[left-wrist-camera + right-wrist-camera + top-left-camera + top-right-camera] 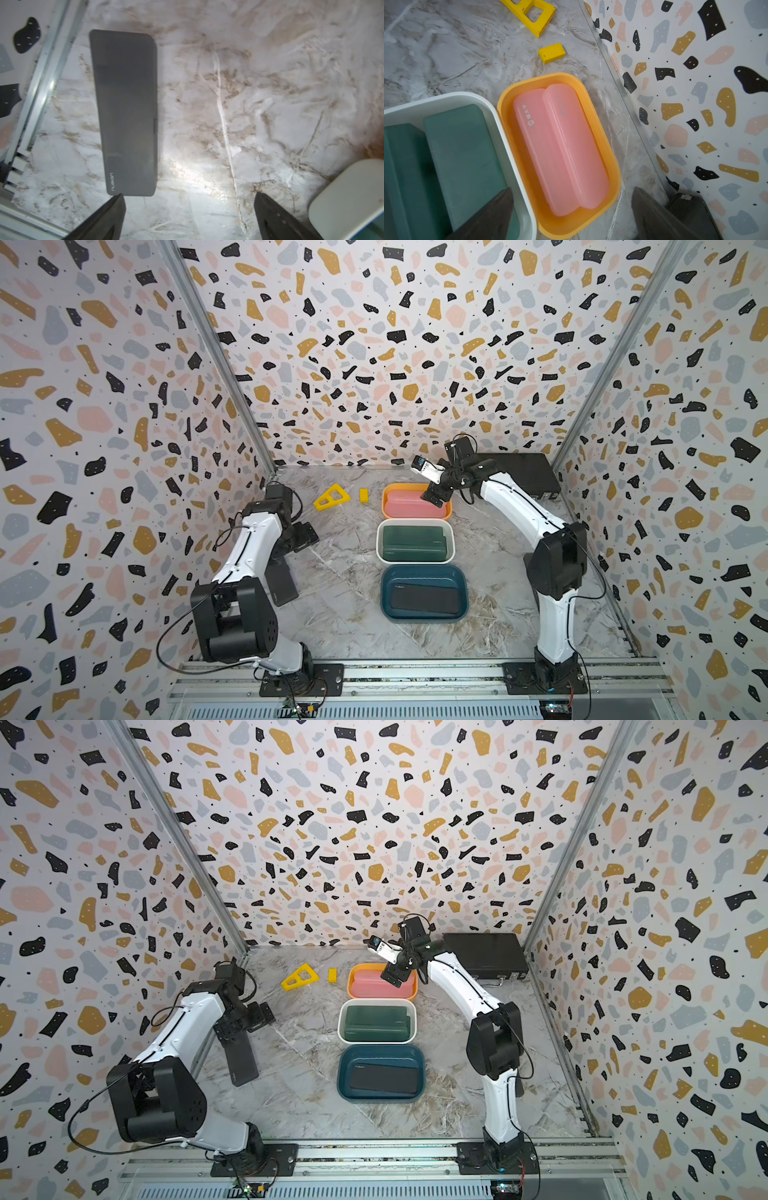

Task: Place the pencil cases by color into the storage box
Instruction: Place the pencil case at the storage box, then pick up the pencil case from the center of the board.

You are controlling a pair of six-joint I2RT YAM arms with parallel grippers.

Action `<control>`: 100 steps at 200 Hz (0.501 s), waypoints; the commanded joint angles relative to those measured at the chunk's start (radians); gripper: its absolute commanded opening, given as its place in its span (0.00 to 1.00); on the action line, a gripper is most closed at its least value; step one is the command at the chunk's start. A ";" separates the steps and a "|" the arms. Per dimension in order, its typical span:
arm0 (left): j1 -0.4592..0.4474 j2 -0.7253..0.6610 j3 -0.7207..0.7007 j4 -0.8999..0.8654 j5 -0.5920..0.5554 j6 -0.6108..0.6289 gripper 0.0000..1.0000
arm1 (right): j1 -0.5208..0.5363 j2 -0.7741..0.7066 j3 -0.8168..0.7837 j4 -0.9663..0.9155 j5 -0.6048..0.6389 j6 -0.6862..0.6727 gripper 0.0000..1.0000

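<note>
Black case (124,112) lies loose on desk (270,104), left side, so left jaws hover released just beside it for pickup; right jaws released over pink cases (560,145) in orange bin (505,124).

Robot test cell, terrazzo-print walls (374,344), marble-look tabletop (340,614), aluminium mounting rail (415,674)

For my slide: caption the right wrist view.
Open right gripper over orange plastic bin holding two translucent pink pencil cases, beside white bin of dark green cases.
</note>
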 commanded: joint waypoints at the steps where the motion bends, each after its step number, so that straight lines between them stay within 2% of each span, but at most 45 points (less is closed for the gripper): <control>1: 0.045 0.021 0.038 -0.052 -0.052 -0.007 1.00 | 0.005 -0.127 -0.114 0.089 -0.029 0.108 0.95; 47: 0.133 0.059 0.051 -0.043 -0.058 0.001 1.00 | 0.005 -0.300 -0.370 0.179 -0.047 0.244 0.98; 100: 0.174 0.123 0.054 -0.024 -0.066 0.045 1.00 | 0.006 -0.401 -0.529 0.206 -0.022 0.343 0.99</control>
